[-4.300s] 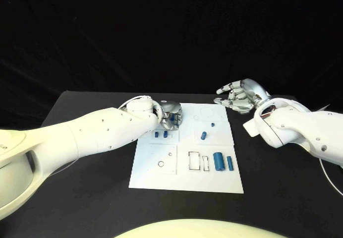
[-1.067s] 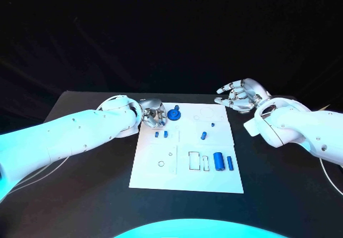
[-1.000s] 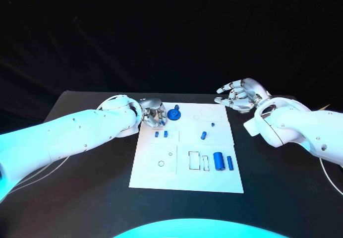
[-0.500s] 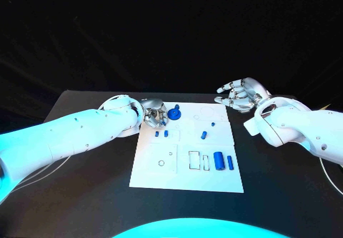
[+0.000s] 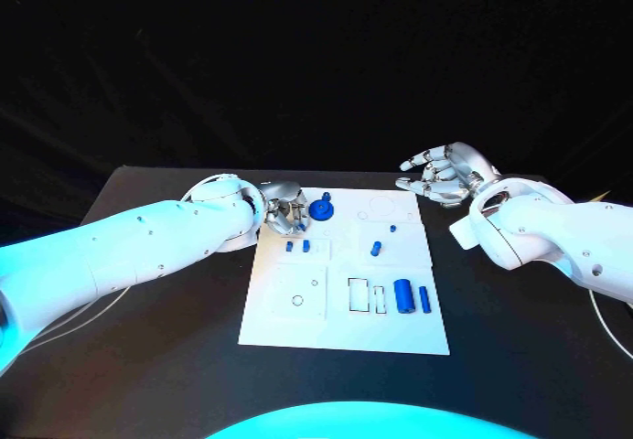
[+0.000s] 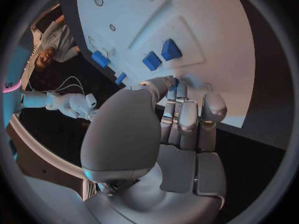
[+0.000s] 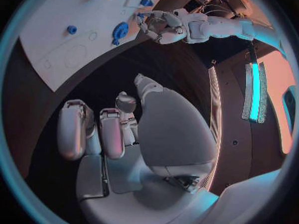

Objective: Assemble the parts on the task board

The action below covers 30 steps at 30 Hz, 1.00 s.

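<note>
While left hand (image 5: pixel 286 212) pinches small blue part (image 5: pixel 322 214), right hand (image 5: pixel 446 174) hovers empty, silver fingers spread.

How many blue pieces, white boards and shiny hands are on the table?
blue parts: 9
white task board: 1
silver hands, the left hand and the right hand: 2
Total: 12

Cyan light washes the left arm (image 5: pixel 132 242); the task board (image 5: pixel 346 311) is bright against blackness. Wrist views bend edges strongly.
</note>
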Available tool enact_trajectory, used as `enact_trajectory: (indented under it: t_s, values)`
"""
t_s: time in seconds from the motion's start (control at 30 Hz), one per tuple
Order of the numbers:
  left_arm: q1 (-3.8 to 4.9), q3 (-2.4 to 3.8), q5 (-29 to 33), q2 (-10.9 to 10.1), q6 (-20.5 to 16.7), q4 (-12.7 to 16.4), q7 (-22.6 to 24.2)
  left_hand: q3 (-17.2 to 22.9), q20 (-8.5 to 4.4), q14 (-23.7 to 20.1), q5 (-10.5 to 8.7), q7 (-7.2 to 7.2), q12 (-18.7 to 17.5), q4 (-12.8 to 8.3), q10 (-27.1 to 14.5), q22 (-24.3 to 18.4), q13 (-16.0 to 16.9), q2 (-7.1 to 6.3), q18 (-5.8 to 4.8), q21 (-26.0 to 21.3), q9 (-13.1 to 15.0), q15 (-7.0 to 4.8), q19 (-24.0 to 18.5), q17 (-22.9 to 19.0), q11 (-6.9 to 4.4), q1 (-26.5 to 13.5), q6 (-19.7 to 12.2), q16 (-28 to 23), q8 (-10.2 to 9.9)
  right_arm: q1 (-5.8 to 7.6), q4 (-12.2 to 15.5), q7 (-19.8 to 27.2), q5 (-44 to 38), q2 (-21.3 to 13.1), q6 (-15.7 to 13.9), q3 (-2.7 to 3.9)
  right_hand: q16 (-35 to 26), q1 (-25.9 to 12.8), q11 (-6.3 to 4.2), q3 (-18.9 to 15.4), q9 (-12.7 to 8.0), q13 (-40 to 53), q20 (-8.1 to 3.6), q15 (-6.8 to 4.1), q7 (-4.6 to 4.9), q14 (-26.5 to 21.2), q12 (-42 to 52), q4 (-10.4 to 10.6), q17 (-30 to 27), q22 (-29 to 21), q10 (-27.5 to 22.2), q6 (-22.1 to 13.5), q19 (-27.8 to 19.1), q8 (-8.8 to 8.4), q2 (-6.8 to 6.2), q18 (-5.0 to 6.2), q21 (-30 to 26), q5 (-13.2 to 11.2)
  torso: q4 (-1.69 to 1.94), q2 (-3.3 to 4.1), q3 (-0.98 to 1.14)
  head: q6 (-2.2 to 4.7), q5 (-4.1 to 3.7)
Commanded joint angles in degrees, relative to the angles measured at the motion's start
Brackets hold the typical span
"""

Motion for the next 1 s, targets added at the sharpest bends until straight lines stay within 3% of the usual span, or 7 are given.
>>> enact_trajectory:
  t_s: [0.03, 0.17, 0.9, 1.0]
  values:
    - [-0.21, -0.17, -0.02, 0.11, 1.64, 0.01, -0.54, -0.06, 0.0, 0.29, -0.22, 0.24, -0.34, -0.43, 0.05, -0.17, 0.19, -0.08, -0.97, -0.22, -0.29, -0.02, -0.56, 0.04, 0.02, -0.72, -1.55, 0.31, -0.94, -0.03, 0.0, 0.61, -0.27, 0.05, 0.27, 0.01, -0.13, -0.08, -0.12, 0.34, -0.1, -0.05, -0.27, -0.28, -0.08, 2.28, -0.25, -0.01, 0.23, 5.15, -0.41, -0.42, -0.29, 0.25, -0.36, 1.04, -0.29, 0.38, -0.02, 0.0, -0.03, 0.05, -0.02]
    - [-0.21, -0.18, 0.09, 0.12, 1.22, -0.02, -0.55, 0.21, 0.11, 0.08, -0.23, 0.59, -0.74, -0.65, -0.51, -0.51, 0.39, -0.41, -0.89, -0.54, -0.78, 0.16, -0.97, -0.34, 0.24, -1.21, -3.44, 0.3, -2.54, -0.04, -0.03, 0.59, -0.27, 0.06, 0.28, 0.01, -0.21, -0.16, -0.13, 0.41, -0.1, -0.23, -0.29, -0.29, -0.09, 2.27, -0.38, 0.0, 0.17, 5.0, -0.47, -0.46, -0.35, 0.3, -0.4, 1.08, -0.53, 0.38, 0.0, 0.0, -0.03, 0.1, 0.0]
    - [-0.21, -0.17, 0.32, -0.08, 0.32, -0.01, -0.91, 0.15, 0.33, -0.26, -0.15, 0.89, -0.99, -0.35, -0.92, -0.86, 0.71, -1.13, -0.81, -0.91, -1.13, 0.49, -1.36, -0.79, 0.56, -2.68, -4.21, 0.31, -3.64, -0.07, -0.15, 0.52, -0.27, 0.11, 0.21, 0.01, -0.29, -0.24, -0.12, 0.44, -0.11, -0.55, -0.29, -0.29, -0.08, 2.25, -0.66, 0.02, 0.08, 4.88, -0.68, -0.52, -0.4, 0.31, -0.46, 1.11, -0.73, 0.36, -0.01, 0.0, -0.03, 0.07, -0.04]
    - [-0.21, -0.16, 0.35, -0.21, 0.35, -0.06, -1.28, 0.38, 0.38, -0.7, -0.08, 0.99, -1.32, -0.42, -1.69, -1.54, 0.83, -1.61, -0.62, -1.49, -1.54, 0.56, -2.04, -1.39, 0.61, -3.09, -5.67, 0.17, -4.76, -0.08, -0.16, 0.21, -0.37, 0.1, 0.22, 0.01, -0.43, -0.35, -0.08, 0.48, -0.17, -1.4, -0.29, -0.28, -0.04, 2.22, -1.49, 0.0, -0.04, 4.28, -1.4, -0.8, -0.76, 0.28, -0.67, 1.3, -1.74, 0.34, -0.03, 0.0, -0.04, 0.1, -0.04]
